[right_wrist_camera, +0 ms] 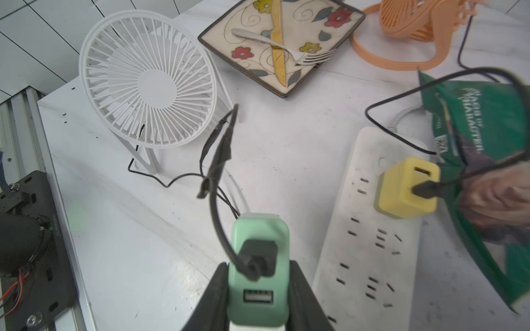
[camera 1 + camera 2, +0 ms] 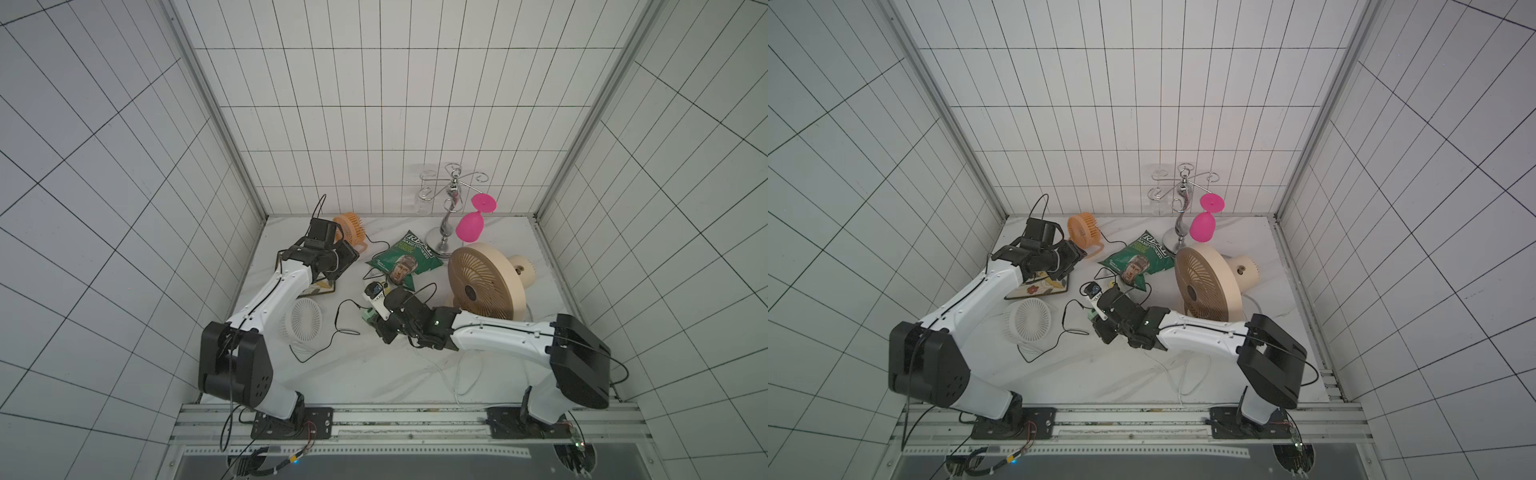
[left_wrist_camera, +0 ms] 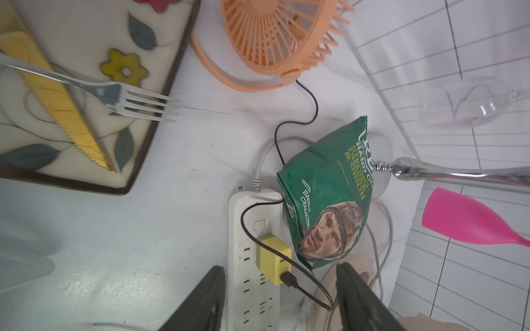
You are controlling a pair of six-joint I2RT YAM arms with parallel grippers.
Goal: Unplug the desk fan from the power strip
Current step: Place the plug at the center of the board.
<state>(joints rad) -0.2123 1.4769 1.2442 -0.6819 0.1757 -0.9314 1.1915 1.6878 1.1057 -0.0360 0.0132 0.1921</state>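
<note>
1. Jaws of the right gripper (image 1: 258, 268) are clamped on the flat sides of the green adapter (image 1: 259, 226). The black cord (image 1: 220, 143) plugged into it runs to the white desk fan (image 1: 147, 80).
2. Jaws of the left gripper (image 3: 278, 269) stand partly apart and hold nothing. That gripper sits at 11 o'clock of the adapter, well apart from it.
3. Power strip (image 1: 367, 258) lies flat just beside the held adapter. In both top views the right arm covers most of it. It sits at 7 o'clock of the chip bag (image 2: 401, 259) and 3 o'clock of the fan.
4. Finding: the adapter appears clear of the sockets, though its prongs are hidden. The unplugging looks all but complete.
5. Recommendation: carry the adapter toward 9 o'clock, away from the strip, following the cord's slack so the light fan is not dragged. Avoid the yellow adapter (image 1: 407, 189) and its cord, which sit in the strip. Set down on bare table before releasing.
</note>
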